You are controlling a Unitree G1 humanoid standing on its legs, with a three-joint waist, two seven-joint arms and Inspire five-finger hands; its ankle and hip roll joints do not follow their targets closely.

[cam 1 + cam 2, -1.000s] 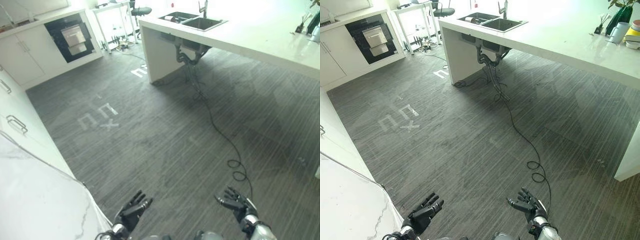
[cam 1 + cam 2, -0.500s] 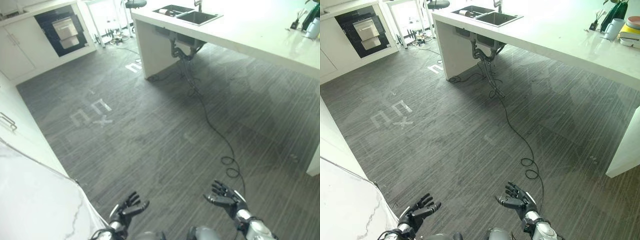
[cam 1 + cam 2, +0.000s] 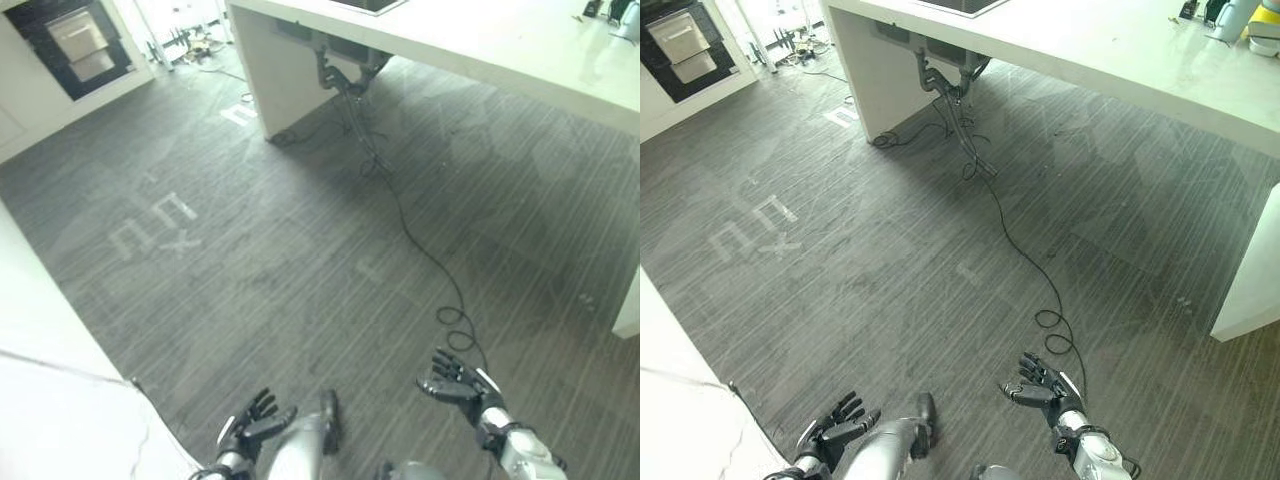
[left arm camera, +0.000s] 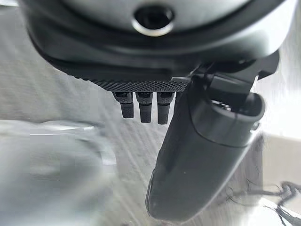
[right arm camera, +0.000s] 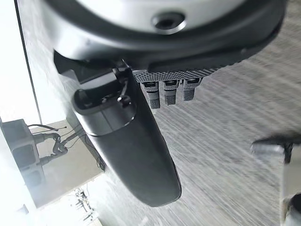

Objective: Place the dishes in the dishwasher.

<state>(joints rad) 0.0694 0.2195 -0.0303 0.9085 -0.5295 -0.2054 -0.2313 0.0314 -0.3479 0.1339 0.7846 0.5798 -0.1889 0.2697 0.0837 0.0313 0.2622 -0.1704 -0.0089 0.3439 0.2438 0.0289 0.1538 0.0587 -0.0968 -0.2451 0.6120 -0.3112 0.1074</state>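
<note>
Both hands hang low over the grey floor with nothing in them. My left hand [image 3: 255, 420] has its fingers spread and straight; its wrist view shows the thumb [image 4: 207, 141] and short fingertips [image 4: 143, 106] over bare floor. My right hand [image 3: 455, 378] is open too, palm turned inward, its thumb [image 5: 127, 141] standing free. A white cup [image 3: 1237, 17] and stacked dishes [image 3: 1266, 27] sit at the far right on the white island counter [image 3: 1090, 50]. A dark built-in appliance [image 3: 75, 40] stands in the cabinets at the far left.
The island runs across the back, with sink pipes [image 3: 340, 75] under it. A white marble counter [image 3: 50, 400] fills the lower left. Pale markings [image 3: 150, 225] lie on the floor between the island and that counter.
The whole picture has shifted: the camera has moved forward and tipped down, so the island and appliance sit nearer the top edge. Both hands stay open and low.
</note>
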